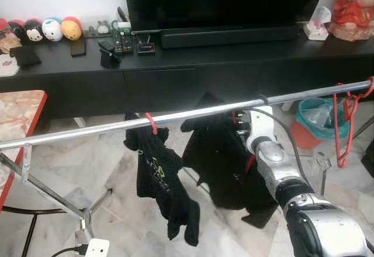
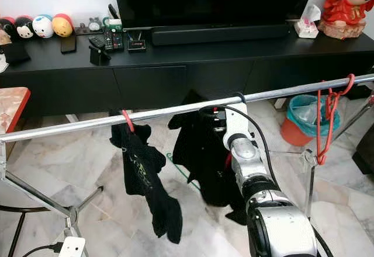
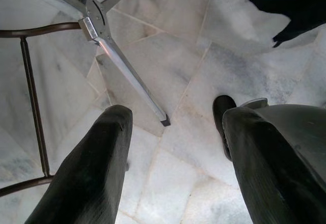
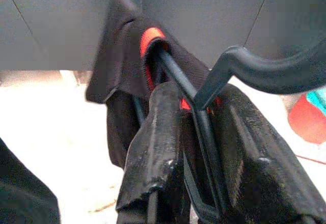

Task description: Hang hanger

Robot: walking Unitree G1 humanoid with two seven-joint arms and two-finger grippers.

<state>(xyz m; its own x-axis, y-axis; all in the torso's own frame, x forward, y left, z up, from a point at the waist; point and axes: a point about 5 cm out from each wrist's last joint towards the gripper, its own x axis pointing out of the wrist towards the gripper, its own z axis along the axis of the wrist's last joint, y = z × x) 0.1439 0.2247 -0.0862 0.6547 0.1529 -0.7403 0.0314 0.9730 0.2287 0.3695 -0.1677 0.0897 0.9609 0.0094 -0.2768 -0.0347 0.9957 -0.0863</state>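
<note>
A chrome clothes rail (image 1: 87,131) crosses in front of me. My right gripper (image 4: 196,147) is raised just under it, shut on the neck of a black hanger (image 4: 254,68). That hanger's hook (image 1: 264,99) lies over the rail, and a black garment (image 1: 213,157) hangs from it. Left of it, a red hanger (image 1: 151,122) holds another black garment (image 1: 158,175). My left gripper (image 3: 175,117) hangs low over the floor, open, with nothing between its fingers.
Empty red hangers (image 1: 345,122) dangle at the rail's right end, above a teal bin (image 1: 318,117). A black TV console (image 1: 175,64) stands behind the rail. A red-edged marble table (image 1: 17,117) is at the left. The rack's leg (image 3: 127,71) crosses the marble floor.
</note>
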